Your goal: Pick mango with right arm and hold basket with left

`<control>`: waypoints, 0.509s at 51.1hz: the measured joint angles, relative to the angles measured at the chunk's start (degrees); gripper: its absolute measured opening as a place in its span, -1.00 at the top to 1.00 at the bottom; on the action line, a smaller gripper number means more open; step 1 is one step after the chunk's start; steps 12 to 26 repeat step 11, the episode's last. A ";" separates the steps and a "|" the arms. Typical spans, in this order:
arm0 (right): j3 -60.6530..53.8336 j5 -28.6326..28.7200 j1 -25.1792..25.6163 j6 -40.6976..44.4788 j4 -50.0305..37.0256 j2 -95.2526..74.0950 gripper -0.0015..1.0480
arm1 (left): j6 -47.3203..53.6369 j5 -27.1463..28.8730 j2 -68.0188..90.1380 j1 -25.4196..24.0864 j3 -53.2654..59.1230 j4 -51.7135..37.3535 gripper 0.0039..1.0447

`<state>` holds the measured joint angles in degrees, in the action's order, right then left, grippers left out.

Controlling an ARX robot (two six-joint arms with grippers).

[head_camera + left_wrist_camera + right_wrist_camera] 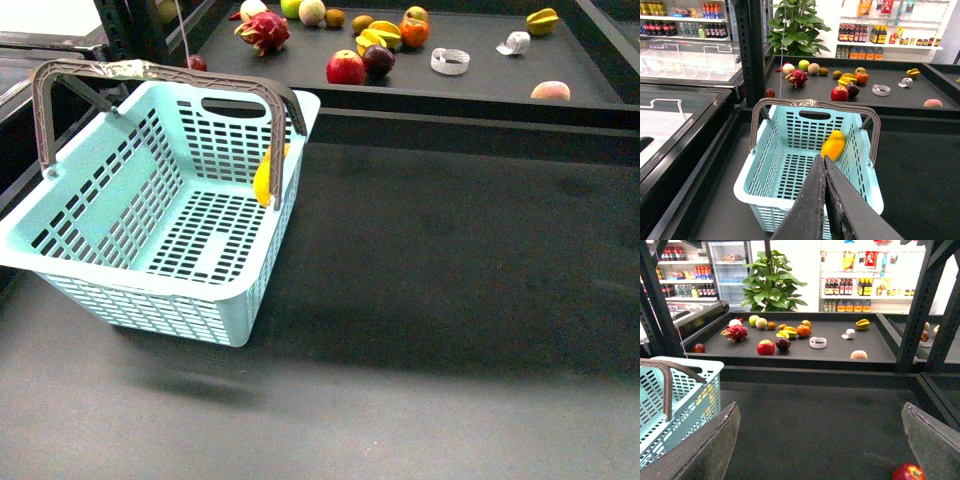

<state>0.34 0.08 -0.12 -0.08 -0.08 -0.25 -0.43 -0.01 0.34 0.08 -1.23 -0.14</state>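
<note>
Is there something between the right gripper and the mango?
Yes. The mango lies inside the basket, so the basket's slotted side wall and brown handle stand between it and the open right gripper.

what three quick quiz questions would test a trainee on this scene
1. True or false: the mango lies inside the basket.
2. Which gripper is open? A) left B) right
3. Fill in: the basket's handles stand ____.

Key: 1 true; 2 B, the right fingers are spread wide while the left fingers are pressed together on nothing; 3 raised.
</note>
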 joint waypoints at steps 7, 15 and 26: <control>0.00 -0.02 0.00 0.00 0.00 0.00 -0.84 | 0.00 0.00 -0.04 0.00 0.00 0.00 0.96; 0.00 0.00 0.00 0.00 -0.02 0.00 -0.84 | 0.00 -0.02 -0.04 0.02 0.00 0.00 0.96; 0.00 0.00 0.00 0.00 -0.02 0.00 -0.84 | 0.00 -0.02 -0.04 0.02 0.00 0.00 0.96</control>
